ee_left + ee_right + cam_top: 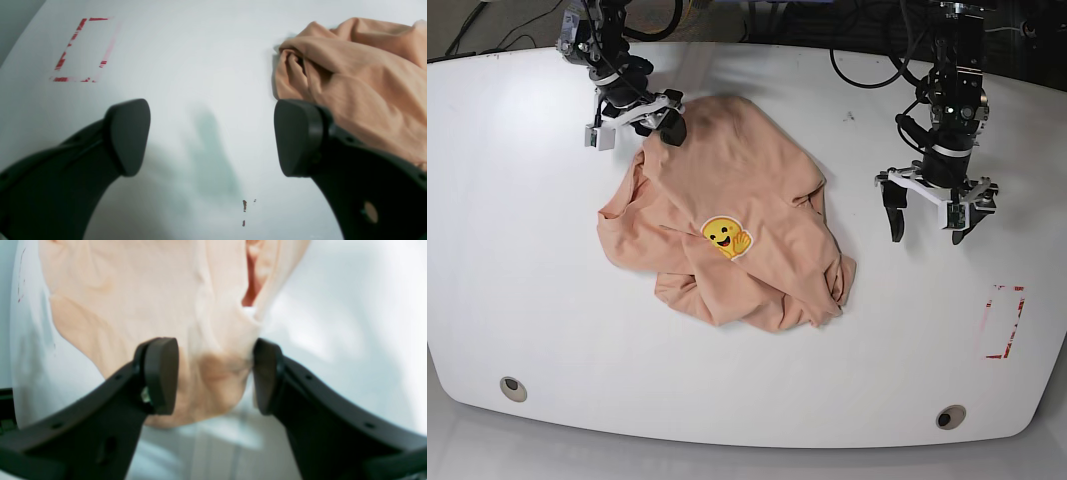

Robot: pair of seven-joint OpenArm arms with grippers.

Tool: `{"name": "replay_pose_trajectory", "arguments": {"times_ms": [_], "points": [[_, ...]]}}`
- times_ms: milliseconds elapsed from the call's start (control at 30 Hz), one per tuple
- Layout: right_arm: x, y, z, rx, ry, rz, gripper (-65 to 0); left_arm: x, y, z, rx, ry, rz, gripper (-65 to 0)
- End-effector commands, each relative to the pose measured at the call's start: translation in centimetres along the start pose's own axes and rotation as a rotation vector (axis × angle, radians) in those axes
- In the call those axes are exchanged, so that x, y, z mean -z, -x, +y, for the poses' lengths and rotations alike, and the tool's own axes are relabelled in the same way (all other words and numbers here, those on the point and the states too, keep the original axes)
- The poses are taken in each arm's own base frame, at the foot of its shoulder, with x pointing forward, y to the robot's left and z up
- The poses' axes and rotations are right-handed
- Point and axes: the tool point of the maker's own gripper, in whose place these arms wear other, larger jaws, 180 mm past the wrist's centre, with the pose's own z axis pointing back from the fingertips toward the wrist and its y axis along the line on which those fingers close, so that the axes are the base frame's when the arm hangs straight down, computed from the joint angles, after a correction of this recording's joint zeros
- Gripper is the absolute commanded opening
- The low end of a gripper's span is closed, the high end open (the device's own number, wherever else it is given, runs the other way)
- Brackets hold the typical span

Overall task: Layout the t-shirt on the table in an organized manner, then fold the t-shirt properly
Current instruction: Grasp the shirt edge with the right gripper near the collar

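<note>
step: layout. t-shirt (737, 240) crumpled mid-table (527, 300). right gripper (213, 376) half-closed, pinching its far-edge fabric. left gripper (211, 136) wide open, empty, beside shirt. next: left grips opposite edge, spread flat.

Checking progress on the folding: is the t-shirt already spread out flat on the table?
No: in the base view the t-shirt lies crumpled in a heap on the table, with folds bunched over each other.

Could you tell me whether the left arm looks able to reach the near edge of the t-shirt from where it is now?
Probably yes: the left gripper hangs with jaws open, and only bare table lies between it and the t-shirt.
</note>
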Motion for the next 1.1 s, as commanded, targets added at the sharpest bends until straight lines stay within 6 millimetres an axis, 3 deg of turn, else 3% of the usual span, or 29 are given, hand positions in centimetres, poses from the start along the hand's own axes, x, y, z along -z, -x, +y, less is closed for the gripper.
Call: {"name": "replay_pose_trajectory", "arguments": {"times_ms": [0, 233, 567, 800, 1067], "points": [[-0.1, -0.3, 0.1, -0.011, -0.002, -0.003, -36.7, 0.0, -1.8, 0.2, 0.007, -0.006, -0.059, -9.0], [-0.2, -0.7, 0.2, -0.026, -0.004, -0.007, -64.6, 0.0, -1.8, 0.3, 0.007, -0.008, -0.06, -9.0], [-1.9, -3.6, 2.8, -0.172, -0.053, -0.044, -65.0, -0.1, -1.8, 0.1, 0.003, -0.003, -0.059, -9.0], [-2.7, -4.5, 4.0, -0.219, -0.097, -0.03, -65.0, -0.2, -2.3, -0.2, 0.006, 0.008, -0.072, -9.0], [-3.5, -6.9, 5.2, -0.211, -0.2, -0.061, -65.0, -0.3, -2.3, -2.0, 0.037, 0.107, -0.073, -9.0]]}}
